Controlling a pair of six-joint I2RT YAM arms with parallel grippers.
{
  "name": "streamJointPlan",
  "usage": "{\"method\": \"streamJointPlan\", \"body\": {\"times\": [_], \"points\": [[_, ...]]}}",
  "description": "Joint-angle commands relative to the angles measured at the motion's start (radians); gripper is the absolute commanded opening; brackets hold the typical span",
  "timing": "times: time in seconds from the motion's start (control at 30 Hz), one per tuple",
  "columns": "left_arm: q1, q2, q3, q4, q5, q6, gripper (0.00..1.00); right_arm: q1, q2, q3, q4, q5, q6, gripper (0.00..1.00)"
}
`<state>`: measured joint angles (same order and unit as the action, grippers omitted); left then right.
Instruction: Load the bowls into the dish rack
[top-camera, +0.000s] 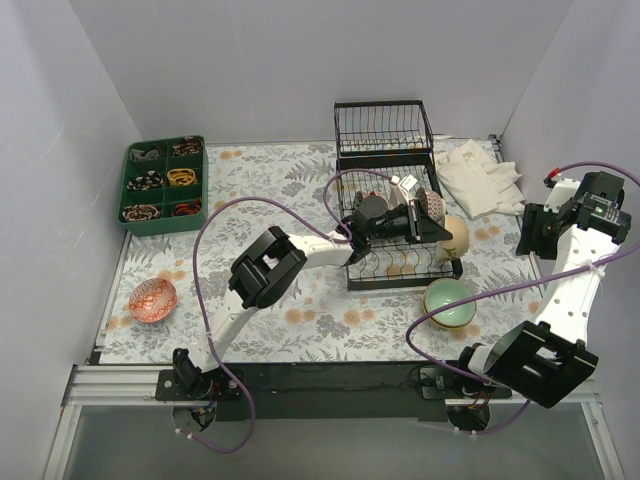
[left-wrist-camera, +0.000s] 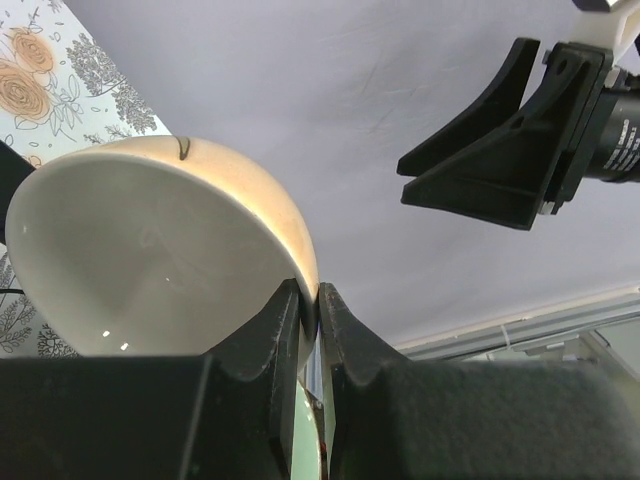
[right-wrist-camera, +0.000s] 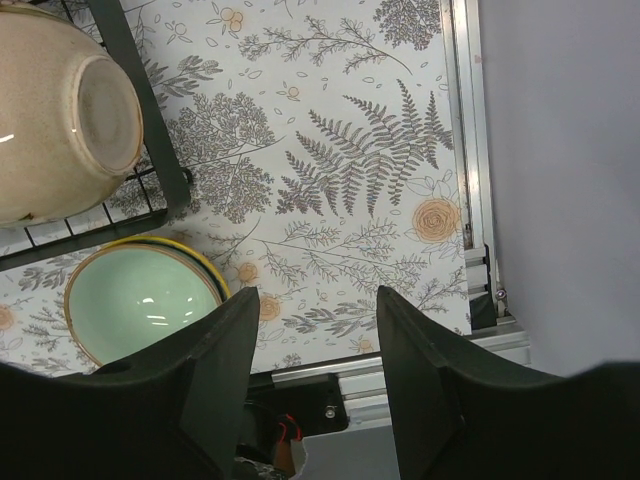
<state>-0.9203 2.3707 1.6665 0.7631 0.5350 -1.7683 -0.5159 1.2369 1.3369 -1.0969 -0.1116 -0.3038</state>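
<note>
The left arm (top-camera: 300, 250) lies across the rack (top-camera: 385, 280) from 7 o'clock, covering its near rows from above. A cream bowl (top-camera: 457, 236) crowds the rack's 3 o'clock end, a green bowl (top-camera: 448, 300) sits at 5 o'clock, and a cloth (top-camera: 482, 175) lies at 2 o'clock. From 8 to 10 o'clock the mat (top-camera: 270, 180) lies open as far as the tray (top-camera: 165, 190) and the red bowl (top-camera: 152, 300).

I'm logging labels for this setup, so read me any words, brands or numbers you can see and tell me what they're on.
Nothing is readable in any view.
Tiny white marks on the black camera barrel: too blurred to read.
The cream bowl and the dish rack carry no lettering.
</note>
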Motion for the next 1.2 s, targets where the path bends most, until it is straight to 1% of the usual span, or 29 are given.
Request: {"method": "streamJointPlan", "body": {"times": [0.0, 0.17, 0.33, 0.47, 0.57, 0.7, 0.93, 1.17], "points": [[-0.008, -0.013, 0.047, 0.050, -0.056, -0.045, 0.00, -0.006, 0.006, -0.005, 0.012, -0.017, -0.008, 0.59], [-0.006, -0.001, 0.033, 0.061, -0.050, -0.080, 0.00, -0.006, 0.004, -0.019, 0.014, -0.008, -0.009, 0.59], [-0.009, -0.019, -0.056, 0.139, -0.021, -0.146, 0.00, -0.006, -0.008, -0.045, 0.014, -0.007, -0.012, 0.59], [-0.012, -0.033, -0.142, 0.232, -0.044, -0.197, 0.00, -0.006, -0.007, -0.059, 0.019, -0.007, -0.012, 0.59], [-0.012, -0.028, -0.163, 0.309, -0.038, -0.218, 0.00, -0.006, -0.004, -0.064, 0.020, -0.010, -0.011, 0.59], [-0.012, -0.001, -0.154, 0.344, -0.023, -0.235, 0.00, -0.006, -0.001, -0.073, 0.025, -0.016, -0.006, 0.59], [-0.011, -0.011, -0.198, 0.347, -0.041, -0.255, 0.00, -0.006, -0.008, -0.107, 0.032, -0.030, -0.001, 0.58], [-0.008, 0.019, -0.200, 0.295, -0.053, -0.263, 0.00, -0.006, -0.019, -0.127, 0.038, -0.031, 0.002, 0.59]]}}
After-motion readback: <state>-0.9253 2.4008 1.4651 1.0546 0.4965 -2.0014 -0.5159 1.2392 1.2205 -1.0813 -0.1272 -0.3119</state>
